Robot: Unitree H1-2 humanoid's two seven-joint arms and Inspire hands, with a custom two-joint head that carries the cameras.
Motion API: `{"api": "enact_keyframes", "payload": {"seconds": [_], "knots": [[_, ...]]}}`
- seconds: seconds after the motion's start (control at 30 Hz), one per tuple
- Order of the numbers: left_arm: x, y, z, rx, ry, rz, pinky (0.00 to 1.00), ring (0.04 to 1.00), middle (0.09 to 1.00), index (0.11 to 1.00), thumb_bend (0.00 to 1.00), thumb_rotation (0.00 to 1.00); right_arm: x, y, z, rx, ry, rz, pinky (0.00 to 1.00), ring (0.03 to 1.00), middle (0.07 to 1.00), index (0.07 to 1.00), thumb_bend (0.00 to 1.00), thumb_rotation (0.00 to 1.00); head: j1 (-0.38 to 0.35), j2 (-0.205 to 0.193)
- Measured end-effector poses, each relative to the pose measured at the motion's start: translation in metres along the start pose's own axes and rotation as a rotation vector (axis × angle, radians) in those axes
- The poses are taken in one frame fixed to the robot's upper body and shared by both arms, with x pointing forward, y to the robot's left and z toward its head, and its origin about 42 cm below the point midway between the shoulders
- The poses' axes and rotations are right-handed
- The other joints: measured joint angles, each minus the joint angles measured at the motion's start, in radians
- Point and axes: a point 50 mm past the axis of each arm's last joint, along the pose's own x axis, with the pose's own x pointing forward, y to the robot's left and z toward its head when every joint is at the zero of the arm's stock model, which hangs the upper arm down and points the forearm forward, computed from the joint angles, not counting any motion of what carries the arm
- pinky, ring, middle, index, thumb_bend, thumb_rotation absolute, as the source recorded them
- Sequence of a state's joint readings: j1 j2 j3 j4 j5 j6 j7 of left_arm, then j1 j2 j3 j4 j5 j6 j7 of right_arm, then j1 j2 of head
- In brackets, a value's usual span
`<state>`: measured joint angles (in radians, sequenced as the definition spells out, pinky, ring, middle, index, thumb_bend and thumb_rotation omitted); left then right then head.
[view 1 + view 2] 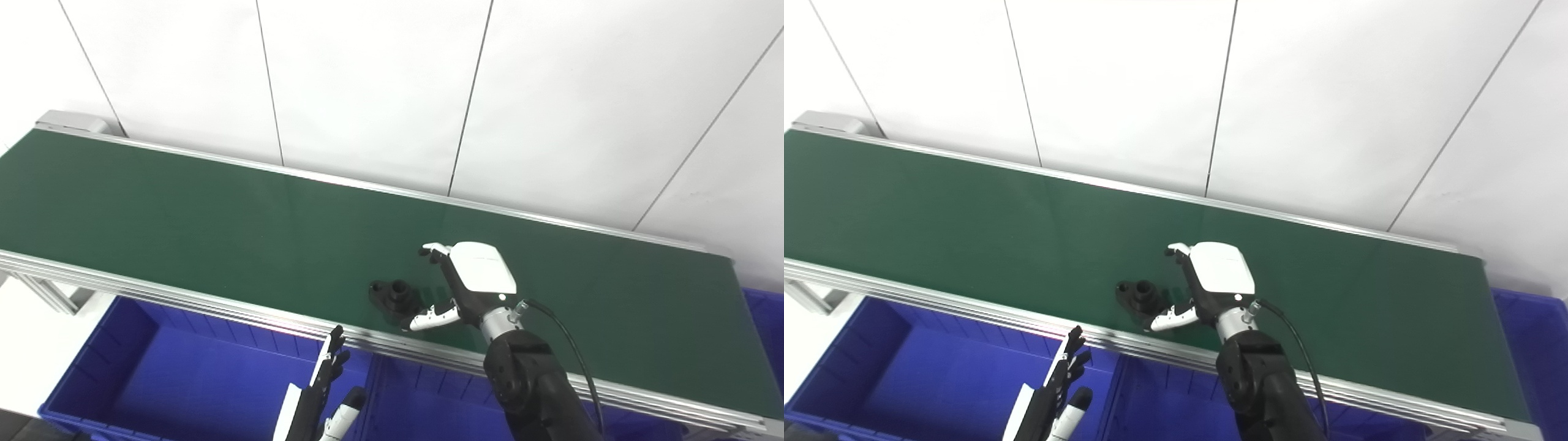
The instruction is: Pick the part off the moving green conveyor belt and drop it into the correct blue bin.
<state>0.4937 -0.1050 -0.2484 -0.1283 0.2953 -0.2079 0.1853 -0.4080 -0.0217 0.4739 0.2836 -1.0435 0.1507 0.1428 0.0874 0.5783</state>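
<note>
Black part (393, 296) lying near the front edge of the green conveyor belt (184, 208), just left of the right hand (471, 282) with fingers (436, 248) spread wide and holding nothing; left hand (321, 392) low over the blue bin (184, 380), fingers extended, empty.

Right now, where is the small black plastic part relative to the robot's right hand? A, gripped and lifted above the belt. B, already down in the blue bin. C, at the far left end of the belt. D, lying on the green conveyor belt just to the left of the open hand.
D: the small black plastic part lies on the green conveyor belt, just left of the open right hand.
</note>
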Motion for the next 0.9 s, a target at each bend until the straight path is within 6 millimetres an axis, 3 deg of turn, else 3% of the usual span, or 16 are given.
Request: {"api": "enact_keyframes", "payload": {"seconds": [0.07, 0.17, 0.27, 0.3, 0.37, 0.43, 0.47, 0.53, 0.6, 0.8, 0.87, 0.9], "knots": [[0.0, 0.0, 0.0, 0.004, -0.001, -0.001, 0.92, 0.919, 0.951, 1.0, 0.65, 0.96, 0.001, 0.004, 0.0, 0.007, 0.003, 0.012, 0.68, 0.685, 0.725, 0.787, 1.0, 0.4, 0.003, 0.006], [0.0, 0.0, 0.001, 0.007, -0.002, -0.001, 0.92, 0.907, 0.93, 1.0, 0.64, 0.95, 0.002, 0.011, 0.0, 0.004, 0.01, 0.031, 0.5, 0.551, 0.629, 0.741, 0.96, 0.39, 0.005, 0.012], [0.0, 0.0, 0.002, 0.013, -0.002, -0.001, 0.91, 0.905, 0.926, 1.0, 0.64, 0.95, 0.003, 0.017, -0.002, -0.01, 0.018, 0.018, 0.44, 0.496, 0.573, 0.701, 0.93, 0.38, 0.006, 0.023], [-0.001, 0.001, 0.003, 0.013, -0.001, 0.001, 0.91, 0.902, 0.925, 1.0, 0.65, 0.95, 0.004, 0.017, -0.002, -0.017, 0.02, 0.01, 0.33, 0.397, 0.484, 0.657, 0.89, 0.35, 0.006, 0.028], [-0.002, 0.001, 0.005, 0.012, -0.001, 0.004, 0.91, 0.898, 0.925, 1.0, 0.65, 0.95, 0.006, 0.02, -0.004, -0.032, 0.026, 0.004, 0.22, 0.282, 0.384, 0.589, 0.8, 0.29, 0.006, 0.029], [-0.002, 0.001, 0.006, 0.013, 0.001, 0.004, 0.91, 0.896, 0.924, 1.0, 0.65, 0.96, 0.007, 0.023, -0.006, -0.04, 0.037, -0.001, 0.23, 0.306, 0.4, 0.551, 0.7, 0.3, 0.003, 0.037], [-0.003, 0.001, 0.006, 0.013, 0.003, 0.004, 0.91, 0.895, 0.924, 1.0, 0.65, 0.95, 0.008, 0.024, -0.006, -0.038, 0.041, 0.0, 0.25, 0.317, 0.407, 0.544, 0.68, 0.31, 0.003, 0.037], [-0.003, 0.001, 0.007, 0.013, 0.003, 0.005, 0.92, 0.893, 0.922, 1.0, 0.65, 0.96, 0.01, 0.024, -0.008, -0.05, 0.046, -0.002, 0.22, 0.284, 0.362, 0.427, 0.63, 0.26, 0.0, 0.041], [-0.004, 0.002, 0.009, 0.011, -0.003, 0.007, 0.91, 0.892, 0.922, 1.0, 0.65, 0.96, 0.01, 0.028, -0.011, -0.048, 0.054, -0.015, 0.21, 0.274, 0.35, 0.402, 0.62, 0.25, -0.005, 0.044], [-0.005, 0.002, 0.013, 0.006, -0.011, 0.01, 0.93, 0.892, 0.912, 1.0, 0.65, 0.97, 0.011, 0.031, -0.018, -0.036, 0.079, -0.055, 0.19, 0.243, 0.314, 0.362, 0.6, 0.25, -0.015, 0.051], [-0.005, 0.002, 0.013, 0.006, -0.011, 0.01, 0.93, 0.892, 0.91, 1.0, 0.65, 0.97, 0.01, 0.03, -0.022, -0.033, 0.087, -0.062, 0.19, 0.246, 0.319, 0.366, 0.59, 0.25, -0.02, 0.051], [-0.005, 0.002, 0.013, 0.006, -0.011, 0.01, 0.93, 0.893, 0.91, 1.0, 0.65, 0.97, 0.01, 0.03, -0.024, -0.031, 0.091, -0.067, 0.19, 0.25, 0.324, 0.419, 0.55, 0.2, -0.023, 0.052]]}}
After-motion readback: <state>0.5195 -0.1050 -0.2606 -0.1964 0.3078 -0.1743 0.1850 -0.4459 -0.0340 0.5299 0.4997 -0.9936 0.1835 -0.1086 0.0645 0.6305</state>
